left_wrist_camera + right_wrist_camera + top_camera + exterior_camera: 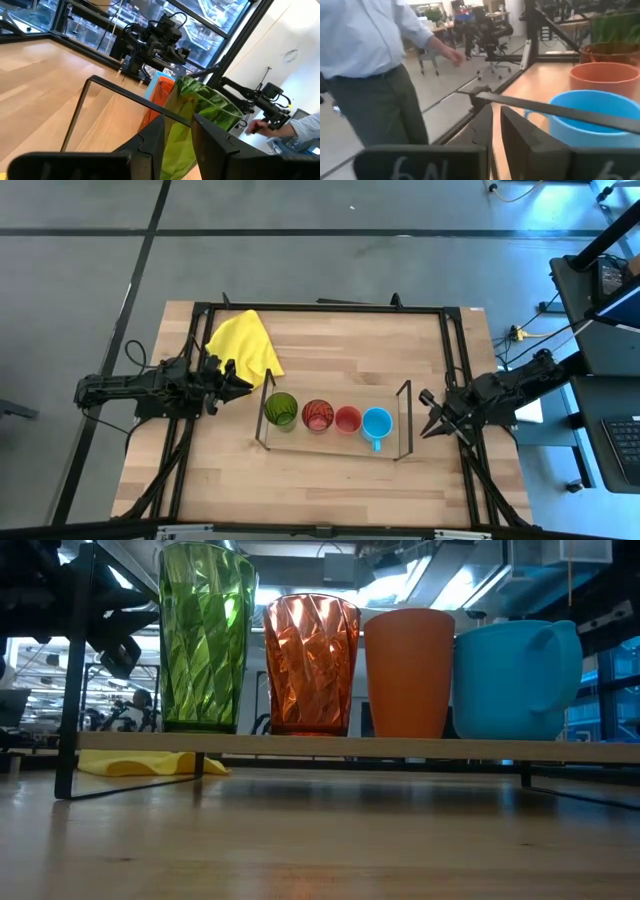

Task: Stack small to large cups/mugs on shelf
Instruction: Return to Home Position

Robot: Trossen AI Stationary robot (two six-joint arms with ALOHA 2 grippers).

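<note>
Shelf mid-frame holds a row, left to right: green tumbler, red cup, orange cup, blue mug. Left pincer narrowly parted, empty, left of the shelf. Right pincer nearly closed, empty, just beside the right end frame. A swing there could clip it and topple the cups.

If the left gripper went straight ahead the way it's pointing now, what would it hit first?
The left gripper would likely meet the shelf's wire end frame first, with the green tumbler just behind; depth is unclear.
</note>
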